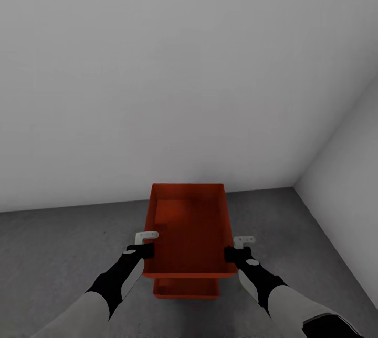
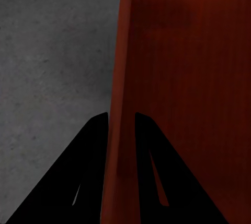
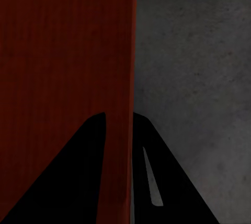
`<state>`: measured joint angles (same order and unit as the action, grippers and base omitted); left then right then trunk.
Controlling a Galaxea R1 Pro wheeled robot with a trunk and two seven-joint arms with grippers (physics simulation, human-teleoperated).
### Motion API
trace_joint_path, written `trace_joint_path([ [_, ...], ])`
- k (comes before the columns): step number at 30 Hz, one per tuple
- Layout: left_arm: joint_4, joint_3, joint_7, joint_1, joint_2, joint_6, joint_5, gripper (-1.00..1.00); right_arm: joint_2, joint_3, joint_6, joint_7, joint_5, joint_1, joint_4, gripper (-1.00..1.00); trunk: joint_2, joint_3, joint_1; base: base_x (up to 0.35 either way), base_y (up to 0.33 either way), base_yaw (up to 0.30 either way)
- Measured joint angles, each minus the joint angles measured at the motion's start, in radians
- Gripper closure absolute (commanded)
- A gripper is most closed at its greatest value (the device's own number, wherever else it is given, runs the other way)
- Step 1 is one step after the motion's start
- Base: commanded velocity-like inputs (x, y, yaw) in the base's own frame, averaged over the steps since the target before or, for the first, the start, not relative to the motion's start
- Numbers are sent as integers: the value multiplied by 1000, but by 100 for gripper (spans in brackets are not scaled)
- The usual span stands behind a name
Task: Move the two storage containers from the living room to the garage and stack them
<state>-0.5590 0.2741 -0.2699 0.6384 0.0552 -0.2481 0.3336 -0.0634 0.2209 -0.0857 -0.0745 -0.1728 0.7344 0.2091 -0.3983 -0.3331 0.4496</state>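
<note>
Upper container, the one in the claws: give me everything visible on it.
The upper container is a plain orange-red, topless rectangular bin with slightly tapered walls, plastic-looking and empty. It sits level, long axis pointing away from the robot. The left claw and right claw each pinch a side wall. The second container's edge shows beneath it on the concrete floor.
</note>
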Motion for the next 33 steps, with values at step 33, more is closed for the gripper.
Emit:
trace_joint_path([
  [33,0,0,0,0,0,0,1,100,0,0,0,0,0,0,0,100,0,-1,0,-135,0,0],
])
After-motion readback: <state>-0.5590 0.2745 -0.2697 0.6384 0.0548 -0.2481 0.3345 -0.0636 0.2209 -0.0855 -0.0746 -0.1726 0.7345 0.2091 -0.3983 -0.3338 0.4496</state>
